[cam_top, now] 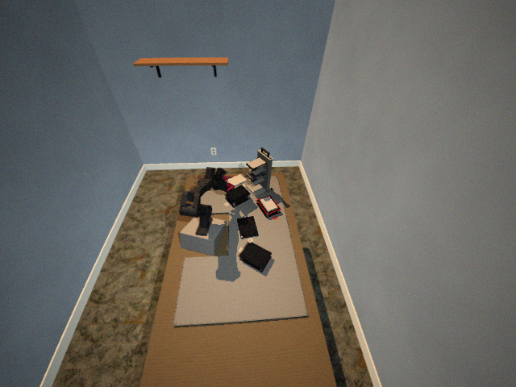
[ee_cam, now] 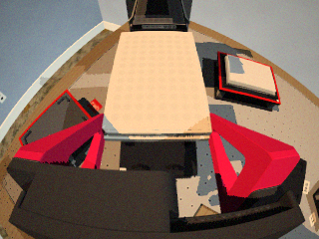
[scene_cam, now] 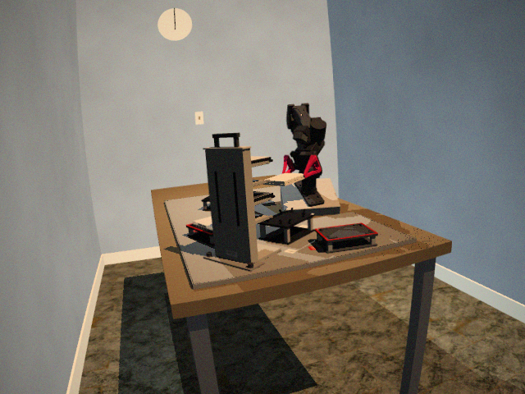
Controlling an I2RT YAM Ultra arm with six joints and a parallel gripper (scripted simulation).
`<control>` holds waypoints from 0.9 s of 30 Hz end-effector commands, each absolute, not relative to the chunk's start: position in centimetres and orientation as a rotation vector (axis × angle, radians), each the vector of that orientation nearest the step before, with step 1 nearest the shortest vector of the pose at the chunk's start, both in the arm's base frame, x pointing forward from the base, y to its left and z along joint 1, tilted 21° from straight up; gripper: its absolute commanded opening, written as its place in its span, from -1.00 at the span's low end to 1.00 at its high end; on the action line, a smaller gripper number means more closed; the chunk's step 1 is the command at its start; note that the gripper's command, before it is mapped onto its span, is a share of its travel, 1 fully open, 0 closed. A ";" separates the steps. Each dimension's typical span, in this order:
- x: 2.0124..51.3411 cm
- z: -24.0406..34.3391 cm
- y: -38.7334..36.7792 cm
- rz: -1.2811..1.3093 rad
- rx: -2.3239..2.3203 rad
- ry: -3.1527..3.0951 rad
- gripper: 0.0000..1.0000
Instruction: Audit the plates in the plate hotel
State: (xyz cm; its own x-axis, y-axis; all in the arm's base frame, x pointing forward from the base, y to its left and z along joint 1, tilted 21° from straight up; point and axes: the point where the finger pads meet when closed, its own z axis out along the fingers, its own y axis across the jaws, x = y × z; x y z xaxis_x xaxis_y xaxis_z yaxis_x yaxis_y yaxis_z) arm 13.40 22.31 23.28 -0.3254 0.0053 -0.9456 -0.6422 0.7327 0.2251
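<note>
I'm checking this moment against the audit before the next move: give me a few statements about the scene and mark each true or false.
1. The gripper holds a tan plate between its red fingers. True.
2. That plate rests on the grey mat. False: it hangs in the air in front of the plate hotel.
3. Both red-rimmed nests are bare. False: the right nest carries a plate; the left nest looks bare.
4. The hotel's top shelf carries a plate. True.
</note>
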 end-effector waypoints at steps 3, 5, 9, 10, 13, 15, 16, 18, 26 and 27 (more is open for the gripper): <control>13.3 25.4 21.6 0.737 -0.465 1.778 0.71; 13.3 25.6 21.6 0.737 -0.465 1.778 0.71; 13.3 25.7 21.5 0.736 -0.467 1.779 0.71; 13.3 25.8 21.5 0.737 -0.466 1.778 0.71; 13.2 26.1 21.3 0.737 -0.465 1.778 0.71; 13.2 26.3 21.2 0.737 -0.465 1.779 0.71; 13.2 26.4 21.2 0.737 -0.465 1.779 0.71; 13.2 26.6 21.1 0.737 -0.465 1.779 0.71; 13.2 27.2 20.9 0.738 -0.465 1.779 0.71; 13.2 27.3 20.8 0.738 -0.465 1.779 0.71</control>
State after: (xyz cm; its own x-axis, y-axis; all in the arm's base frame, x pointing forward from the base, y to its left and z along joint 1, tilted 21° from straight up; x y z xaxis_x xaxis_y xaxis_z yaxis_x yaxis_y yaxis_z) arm 13.23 21.49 25.57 -0.3257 0.0047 -0.9455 -0.6422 0.7328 0.2249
